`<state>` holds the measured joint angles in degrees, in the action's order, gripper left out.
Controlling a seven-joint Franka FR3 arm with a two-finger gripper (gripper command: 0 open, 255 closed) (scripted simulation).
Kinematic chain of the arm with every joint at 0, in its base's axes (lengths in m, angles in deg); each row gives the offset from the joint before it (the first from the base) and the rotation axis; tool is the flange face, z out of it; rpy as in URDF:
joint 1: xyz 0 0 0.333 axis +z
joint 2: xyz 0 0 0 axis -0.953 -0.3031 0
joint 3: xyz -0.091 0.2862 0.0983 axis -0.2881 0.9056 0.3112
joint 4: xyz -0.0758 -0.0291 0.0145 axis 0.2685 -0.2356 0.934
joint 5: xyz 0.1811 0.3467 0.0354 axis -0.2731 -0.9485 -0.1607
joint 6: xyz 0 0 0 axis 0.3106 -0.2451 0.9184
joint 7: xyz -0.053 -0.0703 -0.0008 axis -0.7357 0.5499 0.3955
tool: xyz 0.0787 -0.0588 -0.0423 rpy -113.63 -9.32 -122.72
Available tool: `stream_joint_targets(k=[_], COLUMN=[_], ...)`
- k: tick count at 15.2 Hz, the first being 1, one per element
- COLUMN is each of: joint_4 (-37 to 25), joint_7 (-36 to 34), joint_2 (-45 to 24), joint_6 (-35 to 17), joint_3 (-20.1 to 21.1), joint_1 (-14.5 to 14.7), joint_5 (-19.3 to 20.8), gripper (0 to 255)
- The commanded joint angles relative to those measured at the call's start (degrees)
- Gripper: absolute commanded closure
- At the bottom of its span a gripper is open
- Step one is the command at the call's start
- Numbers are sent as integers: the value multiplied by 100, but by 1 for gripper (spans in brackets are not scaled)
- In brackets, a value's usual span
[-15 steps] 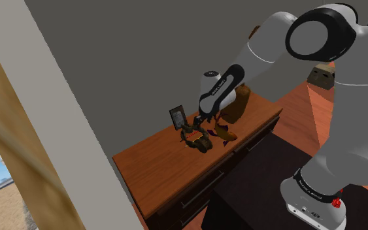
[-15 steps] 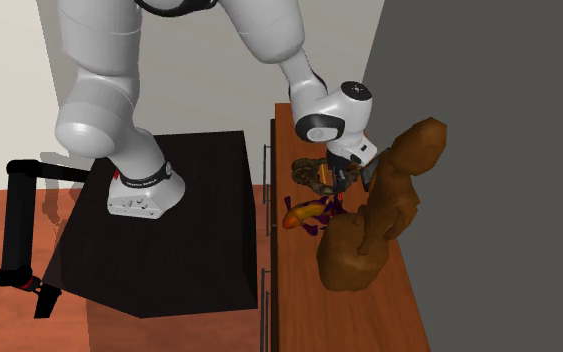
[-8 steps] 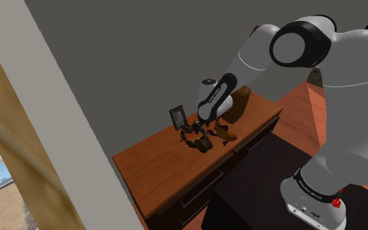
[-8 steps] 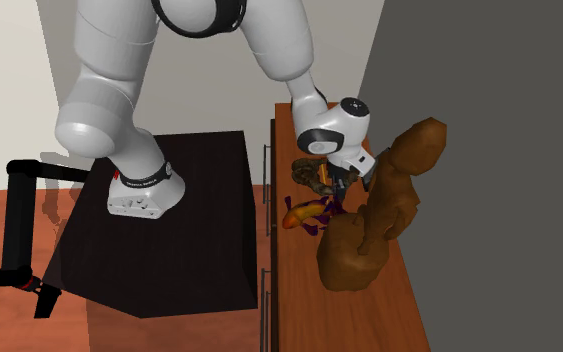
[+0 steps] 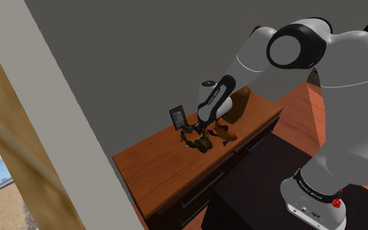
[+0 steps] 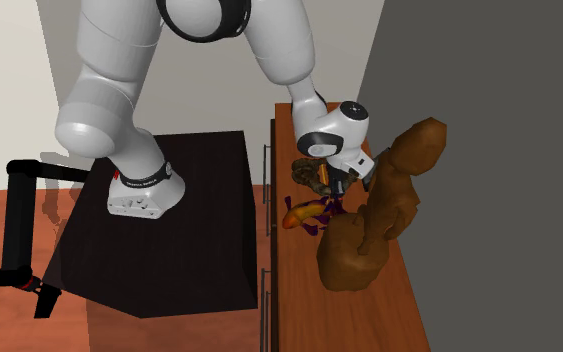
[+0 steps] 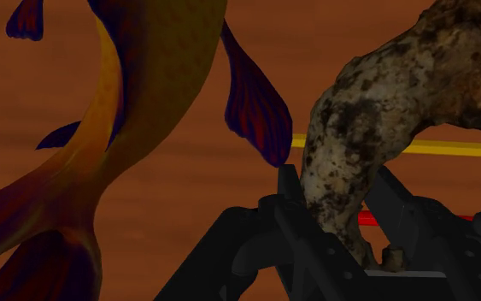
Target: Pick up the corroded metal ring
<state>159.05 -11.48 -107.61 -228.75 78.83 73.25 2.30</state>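
Looking along our gripper [image 7: 337,201], we see its two black fingers [image 7: 396,205] pressed on both sides of the rusty ring [image 7: 375,111], so we think they are clamped on it. The ring sits on the brown dresser top [image 5: 156,163], right under the hand and just beside the orange and purple fish [image 7: 136,94]. The held bit runs away from the fingers, so we should lift straight up

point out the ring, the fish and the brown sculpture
ring [image 7: 358,154], wrist view, its mottled band
fish [image 6: 304,211], second exterior view, its orange body
brown sculpture [image 6: 387,200], second exterior view, its narrow middle
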Motion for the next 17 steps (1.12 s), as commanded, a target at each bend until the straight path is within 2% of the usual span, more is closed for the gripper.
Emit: stream_joint_targets(k=[1, 5, 17], joint_4=[1, -6, 270], joint_7=[0, 0, -6], joint_2=[-1, -2, 929], joint_6=[0, 5, 660], joint_3=[1, 2, -12], joint_1=[1, 1, 12], joint_5=[0, 0, 11], gripper=[255, 255, 255])
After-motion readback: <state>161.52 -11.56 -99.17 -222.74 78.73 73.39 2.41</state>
